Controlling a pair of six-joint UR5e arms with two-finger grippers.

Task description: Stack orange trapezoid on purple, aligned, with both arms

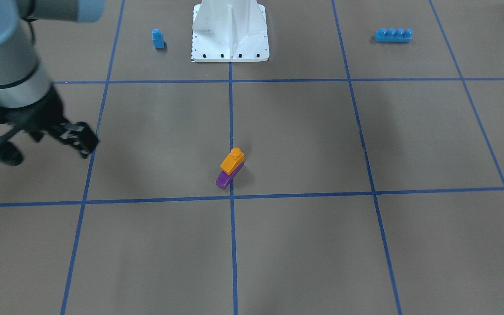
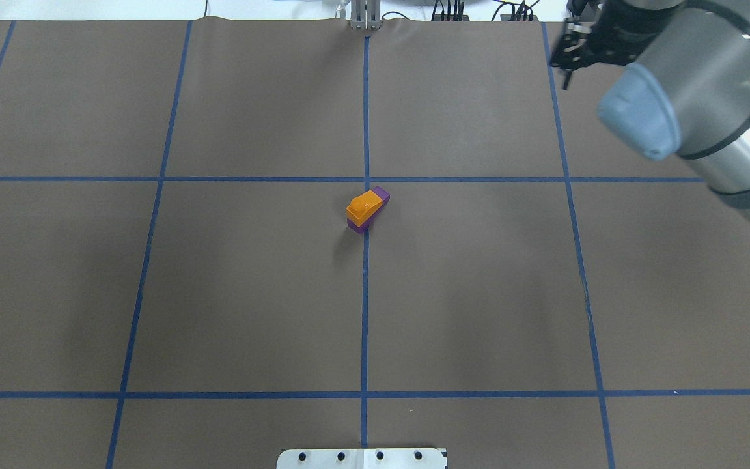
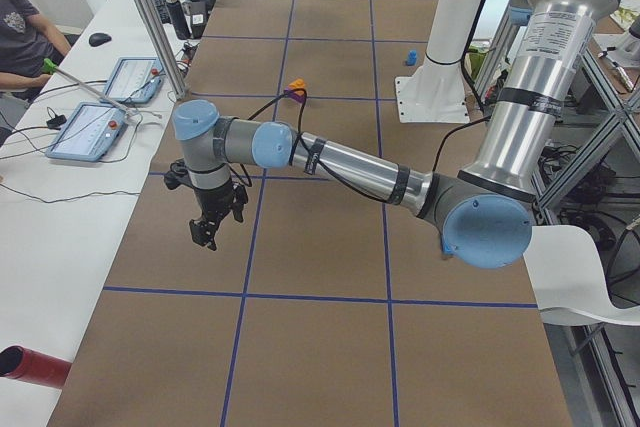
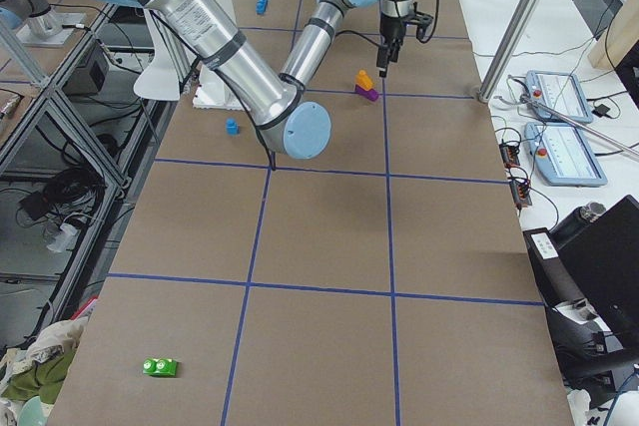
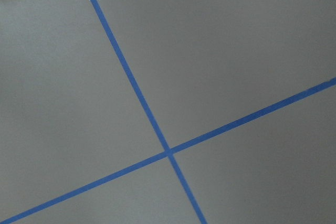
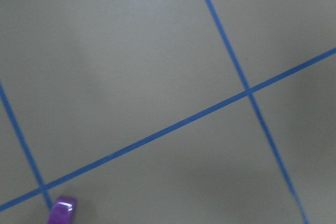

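- Off to the robot's right of the table's centre, the right gripper (image 1: pixel 48 153) hangs above the table (image 1: pixel 300 245). Its jaws are spread wide with nothing between them, well apart from the blocks.
- Out toward the table's left end, the left gripper (image 3: pixel 206 235) points down over bare paper. Its jaws are wide — only a side view shows it.
- On the centre tape line (image 1: pixel 233 245), the orange trapezoid (image 1: pixel 232 161) sits on the purple (image 1: pixel 224 179), stud up, with their long sides running the same way. One purple end shows beyond the orange on the side away from the robot, so the alignment looks close but perhaps not flush.
- My reading is that the placing is done and the step in hand is parking both arms clear.
- To do it well, rise before travelling sideways, leave the jaws wide, and route neither arm over the centre — a stack not pressed home could topple at a brush.
- Farther out, the small blue block (image 1: pixel 158 38) and the long blue brick (image 1: pixel 393 35) lie on either side of the white base plate (image 1: pixel 230 52), out of the way.
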